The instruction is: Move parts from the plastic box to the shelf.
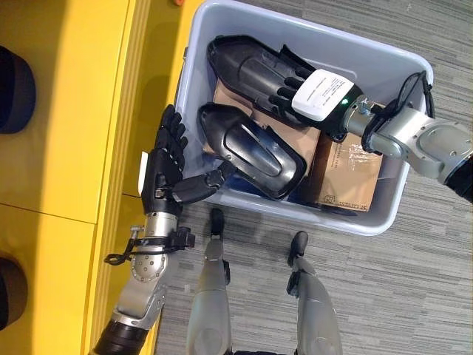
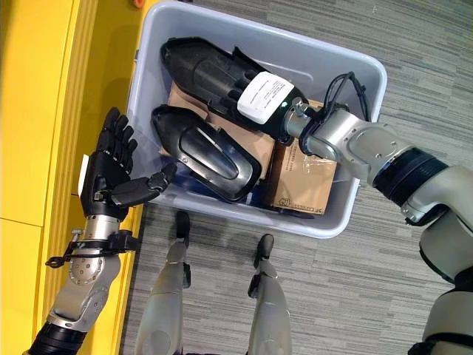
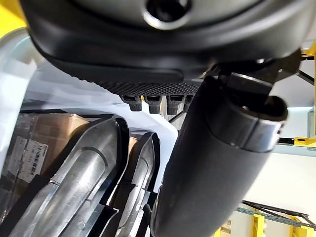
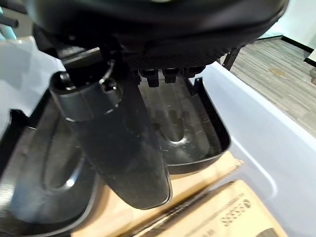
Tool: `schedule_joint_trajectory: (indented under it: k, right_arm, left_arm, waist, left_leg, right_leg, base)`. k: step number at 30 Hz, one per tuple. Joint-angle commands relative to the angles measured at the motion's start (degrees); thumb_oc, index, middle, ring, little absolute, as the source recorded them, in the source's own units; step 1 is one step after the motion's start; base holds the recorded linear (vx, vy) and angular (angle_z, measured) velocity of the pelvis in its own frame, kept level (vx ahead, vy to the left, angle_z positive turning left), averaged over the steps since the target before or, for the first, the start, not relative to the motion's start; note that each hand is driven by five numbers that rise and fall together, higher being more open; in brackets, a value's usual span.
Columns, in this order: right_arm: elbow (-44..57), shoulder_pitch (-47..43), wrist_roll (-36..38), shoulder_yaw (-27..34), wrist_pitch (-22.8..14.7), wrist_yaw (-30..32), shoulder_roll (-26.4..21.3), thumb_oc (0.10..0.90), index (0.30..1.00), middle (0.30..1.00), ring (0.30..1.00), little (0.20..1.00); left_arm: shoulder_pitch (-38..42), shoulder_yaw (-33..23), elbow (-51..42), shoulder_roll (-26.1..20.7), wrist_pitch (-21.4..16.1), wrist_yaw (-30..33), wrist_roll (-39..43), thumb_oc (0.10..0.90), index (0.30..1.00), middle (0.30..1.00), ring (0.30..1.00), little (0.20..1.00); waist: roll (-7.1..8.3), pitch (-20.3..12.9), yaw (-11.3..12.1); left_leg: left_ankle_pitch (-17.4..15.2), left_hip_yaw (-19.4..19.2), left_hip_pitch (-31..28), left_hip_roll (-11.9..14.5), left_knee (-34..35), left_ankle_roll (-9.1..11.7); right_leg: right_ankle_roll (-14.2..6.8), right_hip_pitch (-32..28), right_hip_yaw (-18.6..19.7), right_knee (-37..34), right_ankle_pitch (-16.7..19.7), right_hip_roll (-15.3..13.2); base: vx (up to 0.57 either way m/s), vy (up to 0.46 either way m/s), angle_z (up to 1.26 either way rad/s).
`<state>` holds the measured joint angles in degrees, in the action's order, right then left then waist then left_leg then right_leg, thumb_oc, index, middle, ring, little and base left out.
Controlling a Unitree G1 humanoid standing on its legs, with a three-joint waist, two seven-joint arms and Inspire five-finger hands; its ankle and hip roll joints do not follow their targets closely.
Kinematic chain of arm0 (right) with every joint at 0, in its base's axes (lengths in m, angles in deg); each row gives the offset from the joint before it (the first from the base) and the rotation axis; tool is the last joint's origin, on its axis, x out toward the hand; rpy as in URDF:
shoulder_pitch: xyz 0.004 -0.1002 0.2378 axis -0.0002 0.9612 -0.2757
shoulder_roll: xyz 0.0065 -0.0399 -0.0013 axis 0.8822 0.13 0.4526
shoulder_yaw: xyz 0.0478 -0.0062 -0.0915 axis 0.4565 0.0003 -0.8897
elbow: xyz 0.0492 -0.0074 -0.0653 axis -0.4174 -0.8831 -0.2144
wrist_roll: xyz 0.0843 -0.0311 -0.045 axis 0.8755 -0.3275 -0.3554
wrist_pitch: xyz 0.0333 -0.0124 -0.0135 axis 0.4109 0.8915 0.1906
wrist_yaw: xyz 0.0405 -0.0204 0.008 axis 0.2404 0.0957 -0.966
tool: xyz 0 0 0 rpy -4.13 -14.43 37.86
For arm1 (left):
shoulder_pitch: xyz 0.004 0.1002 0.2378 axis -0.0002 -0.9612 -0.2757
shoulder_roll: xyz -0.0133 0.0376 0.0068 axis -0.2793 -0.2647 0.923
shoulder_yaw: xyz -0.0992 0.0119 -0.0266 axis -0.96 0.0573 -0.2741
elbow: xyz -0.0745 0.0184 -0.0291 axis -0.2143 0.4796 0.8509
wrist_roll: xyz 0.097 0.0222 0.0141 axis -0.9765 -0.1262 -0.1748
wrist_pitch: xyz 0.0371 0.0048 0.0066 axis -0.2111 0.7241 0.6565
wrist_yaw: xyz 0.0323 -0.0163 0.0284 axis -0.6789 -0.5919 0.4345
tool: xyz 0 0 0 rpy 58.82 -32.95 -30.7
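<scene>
— Where is the right hand?

— Inside the plastic box, lying on the black part nearest the box's far wall. Its fingers reach over the part's inner edge; they are straight, not curled round it.

— And the left hand?

— Outside the plastic box, just beside its wall on the shelf side. The fingers are straight and spread, holding nothing, with the thumb pointing at the box's near corner.

— What else lies in the box?

— A second black part, the same long moulded shape, lies near the first, closer to the box's near wall and to the left hand. Both parts rest on brown cardboard. A cardboard carton sits in the box's near corner on the right arm's side.

— And around the box?

— The yellow shelf runs along the box on the left hand's side. The box stands on grey carpet.
</scene>
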<state>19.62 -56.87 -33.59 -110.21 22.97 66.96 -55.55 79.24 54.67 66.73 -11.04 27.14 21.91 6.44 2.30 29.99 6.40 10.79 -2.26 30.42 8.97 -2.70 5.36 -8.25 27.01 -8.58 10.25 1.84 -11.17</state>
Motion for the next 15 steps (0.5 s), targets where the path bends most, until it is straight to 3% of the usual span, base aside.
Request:
schedule_joint_trajectory:
  k: [1,15]
  right_arm:
    - [-0.24,-12.72,-0.89,-1.84,0.56,3.79,-3.97,0.900,1.000,1.000,1.000,1.000]
    - [-4.69,-16.01,-3.69,-4.06,1.79,6.82,-3.60,0.900,1.000,1.000,1.000,1.000]
  left_arm:
    - [1.59,-2.08,-8.73,-2.56,-7.94,0.57,-0.86,0.900,1.000,1.000,1.000,1.000]
    - [1.87,-2.56,-11.02,-3.19,-9.30,1.28,0.26,0.900,1.000,1.000,1.000,1.000]
  waist:
    - [2.27,-0.19,0.53]
    - [0.89,-0.19,0.89]
  left_leg:
    - [-6.16,-0.04,-0.79,1.72,-4.60,2.05]
    - [-6.61,0.59,2.73,1.32,-6.19,1.81]
  right_leg:
    - [0.12,-1.43,-0.85,-0.13,-1.13,-1.25]
    - [0.22,2.38,-0.89,2.53,-2.02,-1.48]
  base:
    - [0.00,0.000,0.00]
    - [0.00,-0.003,0.02]
